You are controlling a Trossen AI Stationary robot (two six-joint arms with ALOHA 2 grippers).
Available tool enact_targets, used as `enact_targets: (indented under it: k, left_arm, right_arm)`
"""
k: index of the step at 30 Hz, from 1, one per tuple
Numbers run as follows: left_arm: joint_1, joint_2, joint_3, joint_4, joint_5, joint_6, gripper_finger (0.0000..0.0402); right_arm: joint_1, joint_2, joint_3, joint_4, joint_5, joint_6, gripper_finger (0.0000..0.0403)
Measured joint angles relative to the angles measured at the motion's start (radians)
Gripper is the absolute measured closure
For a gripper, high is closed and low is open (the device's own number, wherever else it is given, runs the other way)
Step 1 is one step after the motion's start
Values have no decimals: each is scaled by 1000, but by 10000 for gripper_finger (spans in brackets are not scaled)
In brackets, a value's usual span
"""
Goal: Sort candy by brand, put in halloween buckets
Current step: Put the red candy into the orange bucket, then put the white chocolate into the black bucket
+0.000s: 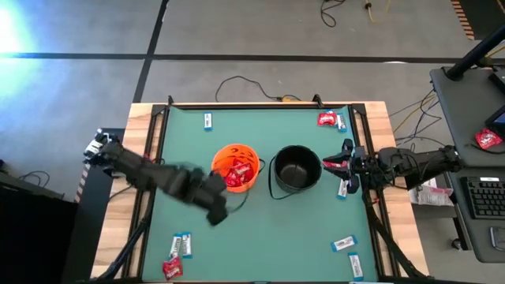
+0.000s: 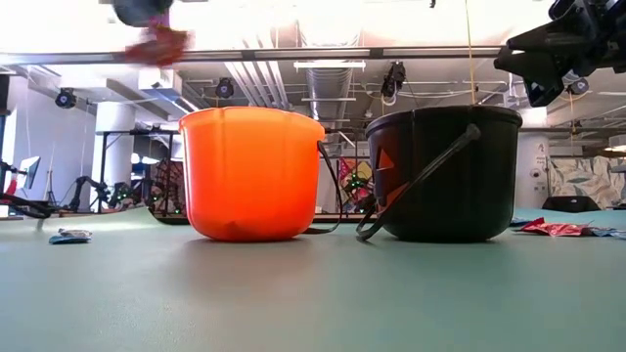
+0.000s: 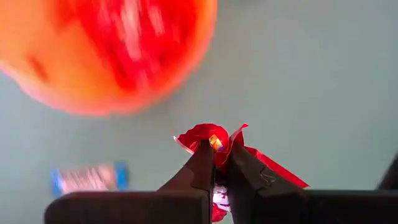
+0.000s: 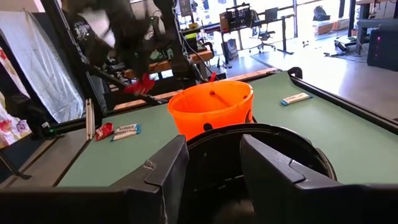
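**Op:** Entry, largest first. The green surface (image 1: pixel 260 229) carries both pails near centre: orange bucket (image 1: pixel 235 167), with the black bucket (image 1: pixel 297 171) just beside it at its 3 o'clock in the high view. The orange one already holds red packets.

**Obs:** Which arm is working?

**Op:** My left. The left pincer (image 1: pixel 217 207) hangs above the surface, pressed together on a red packet (image 3: pixel 214 142); the left wrist view shows crinkled wrapper bunched between the two fingertips and trailing out one side.

**Obs:** And the relation the drop turns on?

**Op:** In the high view the orange bucket's mouth lies at about 1 o'clock from the left pincer, near but not under it. I judge the packet needs carrying that way, over the rim, before I let go. It is well clear of the rim height in the low view.

**Obs:** The right arm?

**Op:** The right pincer (image 1: pixel 345 163) waits at the black bucket's 3 o'clock, fingers spread, nothing between them. The left arm is plainly nearer the orange bucket.

**Obs:** Loose candy?

**Op:** White-and-blue bars (image 1: pixel 344 244) and red pieces lie scattered toward the surface's corners.
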Motion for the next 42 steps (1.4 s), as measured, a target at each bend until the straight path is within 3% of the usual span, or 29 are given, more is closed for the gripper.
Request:
enact_targets:
  k: [5, 12, 17, 25, 28, 32, 35, 39, 42]
  left_arm:
    - [249, 39, 135, 36, -67, 267, 397]
    - [434, 146, 50, 106, 44, 489, 397]
    - [483, 224, -22, 229, 152, 485, 397]
    - [496, 316, -27, 254, 156, 425, 381]
    - [498, 320, -27, 254, 198, 404, 359]
    - [514, 299, 10, 211, 273, 379, 308]
    - [525, 273, 80, 126, 260, 388, 263]
    - [561, 234, 197, 32, 166, 404, 203]
    - [617, 180, 237, 22, 28, 411, 167]
  right_arm:
    - [-1, 0, 0, 0, 0, 0, 258]
    - [0, 0, 0, 0, 0, 0, 268]
    - [0, 1, 0, 42, 4, -93, 270]
    - [0, -2, 0, 49, 4, -149, 262]
    - [0, -2, 1, 78, 41, -41, 262]
    - [-1, 18, 1, -33, 268, 169, 268]
    - [-1, 40, 1, -115, 333, 193, 270]
    - [-1, 81, 0, -129, 340, 144, 267]
    - [-8, 104, 0, -128, 366, 142, 262]
